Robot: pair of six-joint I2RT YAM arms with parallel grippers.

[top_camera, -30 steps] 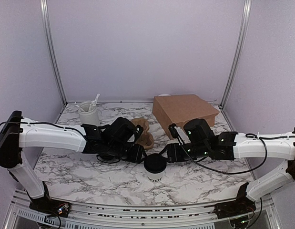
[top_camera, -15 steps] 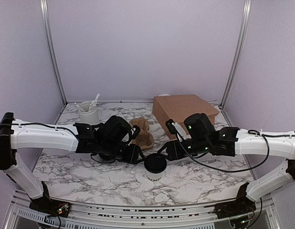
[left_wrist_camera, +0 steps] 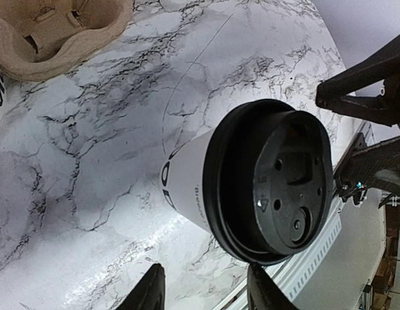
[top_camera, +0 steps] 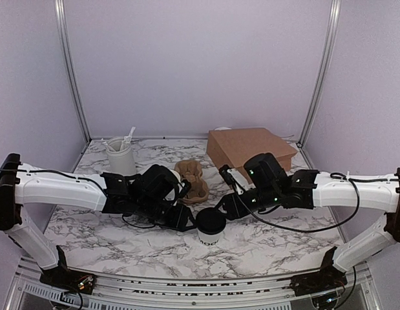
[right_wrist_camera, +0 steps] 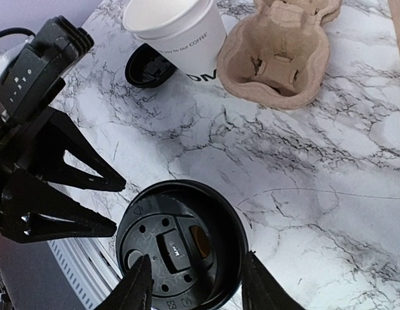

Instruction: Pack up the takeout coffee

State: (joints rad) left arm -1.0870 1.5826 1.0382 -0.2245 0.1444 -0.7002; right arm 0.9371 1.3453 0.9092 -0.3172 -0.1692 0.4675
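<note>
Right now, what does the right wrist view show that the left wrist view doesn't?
Only right wrist: a lidless cup standing by a loose black lid, beside the cup carrier. Only left wrist: the lidded cup seen from the side, with print on its wall. Both: that lidded cup, the cup carrier and the marble table.

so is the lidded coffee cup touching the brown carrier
Apart. The right wrist view shows a wide stretch of bare marble between the takeout coffee and the cup carrier.
</note>
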